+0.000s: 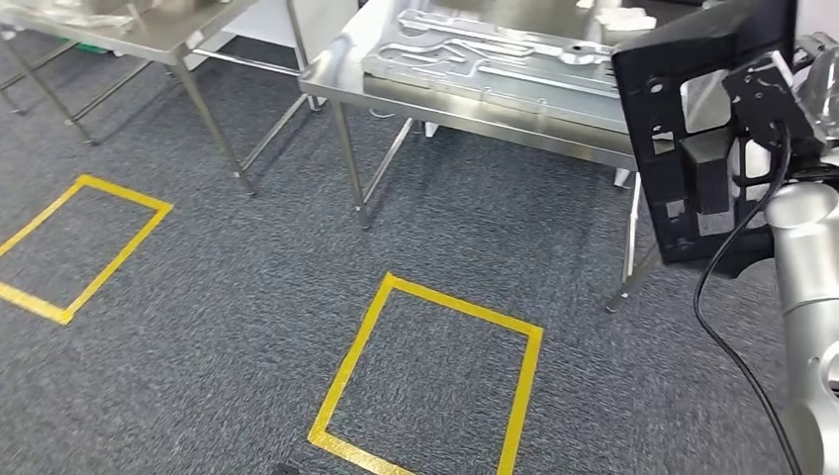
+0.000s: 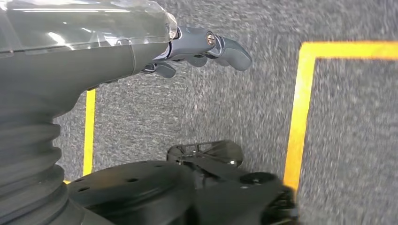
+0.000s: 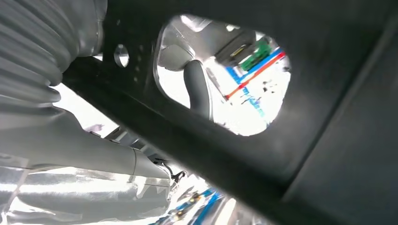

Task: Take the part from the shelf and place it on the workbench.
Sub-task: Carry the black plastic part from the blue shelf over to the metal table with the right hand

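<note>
The part (image 1: 693,129) is a flat black plate with cut-out holes, held upright at the right edge of the head view. My right hand (image 1: 806,84) grips it from behind, mostly hidden by the plate. In the right wrist view the black part (image 3: 281,154) lies close across the picture, and one finger (image 3: 198,89) shows through its rounded opening. The steel workbench (image 1: 445,107) stands ahead, to the left of the part. My left hand (image 2: 202,47) hangs over the carpet with its fingers loosely extended and nothing in them.
A large machined metal plate (image 1: 475,49) lies on the workbench. A second steel table (image 1: 148,35) stands at the far left. Yellow tape squares (image 1: 435,386) (image 1: 79,247) mark the grey carpet. A black cable (image 1: 732,327) hangs beside my right arm.
</note>
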`<action>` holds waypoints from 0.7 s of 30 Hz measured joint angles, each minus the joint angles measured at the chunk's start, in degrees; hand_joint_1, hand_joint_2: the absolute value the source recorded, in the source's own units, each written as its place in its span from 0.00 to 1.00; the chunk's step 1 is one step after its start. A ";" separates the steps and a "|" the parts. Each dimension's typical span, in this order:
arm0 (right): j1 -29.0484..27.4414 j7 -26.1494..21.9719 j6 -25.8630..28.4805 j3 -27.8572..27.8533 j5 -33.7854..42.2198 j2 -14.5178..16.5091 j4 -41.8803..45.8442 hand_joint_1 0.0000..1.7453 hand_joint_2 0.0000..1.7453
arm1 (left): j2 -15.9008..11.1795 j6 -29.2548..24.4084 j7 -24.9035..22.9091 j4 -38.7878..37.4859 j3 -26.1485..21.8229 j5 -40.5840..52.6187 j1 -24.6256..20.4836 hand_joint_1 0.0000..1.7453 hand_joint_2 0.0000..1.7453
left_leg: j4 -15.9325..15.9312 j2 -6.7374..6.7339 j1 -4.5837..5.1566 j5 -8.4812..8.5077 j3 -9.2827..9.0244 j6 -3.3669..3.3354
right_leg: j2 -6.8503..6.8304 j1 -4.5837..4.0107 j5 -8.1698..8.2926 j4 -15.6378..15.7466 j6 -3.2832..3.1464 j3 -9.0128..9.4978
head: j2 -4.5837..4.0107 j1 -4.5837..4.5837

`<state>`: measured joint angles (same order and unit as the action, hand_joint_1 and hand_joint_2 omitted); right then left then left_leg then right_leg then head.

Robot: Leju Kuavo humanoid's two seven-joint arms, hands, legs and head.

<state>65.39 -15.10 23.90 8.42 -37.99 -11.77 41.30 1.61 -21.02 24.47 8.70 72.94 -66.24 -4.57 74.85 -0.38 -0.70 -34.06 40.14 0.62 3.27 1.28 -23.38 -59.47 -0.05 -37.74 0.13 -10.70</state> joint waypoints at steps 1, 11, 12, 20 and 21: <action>0.07 0.00 0.04 0.03 0.11 0.16 -0.19 1.00 1.00 | 0.00 0.00 0.03 0.00 0.00 -0.12 0.05 0.00 1.00 | -2.79 0.20 0.05 1.99 -1.09 -0.37 | 0.70 -0.11 0.01 -0.03 0.00 0.02 | 0.00 -0.01; 0.34 -0.17 1.46 0.36 0.91 0.82 -3.39 1.00 1.00 | -0.05 -0.49 1.40 0.04 -0.39 -1.79 -0.07 0.00 1.00 | -16.87 0.72 0.28 8.68 -6.50 -3.16 | -1.23 -0.08 -3.02 -5.13 2.39 -2.64 | 0.01 0.02; 0.12 -0.32 1.56 0.48 0.97 0.85 -3.75 1.00 1.00 | -0.04 -0.44 1.60 0.04 -0.60 -2.05 0.06 0.00 1.00 | -16.96 0.63 0.29 8.78 -6.45 -3.29 | -2.21 -0.03 -4.98 -8.87 2.68 -4.28 | 0.01 0.02; -1.59 -0.95 2.27 1.61 1.44 1.64 -5.39 1.00 1.00 | -0.09 1.90 -2.39 0.04 -1.40 -2.78 0.44 0.00 1.00 | -16.16 -0.47 0.48 7.14 -6.47 -1.63 | -4.13 0.27 -1.76 -0.26 2.80 1.51 | 0.00 0.01; -1.62 -0.96 2.39 1.66 1.48 1.73 -5.46 1.00 1.00 | -0.12 2.02 -2.71 0.04 -1.40 -2.72 0.46 0.00 1.00 | -16.20 -0.61 0.60 6.87 -6.60 -1.25 | -4.08 0.04 -2.28 0.22 2.23 1.75 | 0.00 0.01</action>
<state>63.77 -16.06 26.29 10.08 -36.51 -10.04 35.84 1.49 -19.00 21.76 8.74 71.54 -68.96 -4.11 58.66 -0.99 -0.10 -27.19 33.54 -0.63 -0.80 1.32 -25.66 -59.24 2.18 -35.99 0.13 -10.69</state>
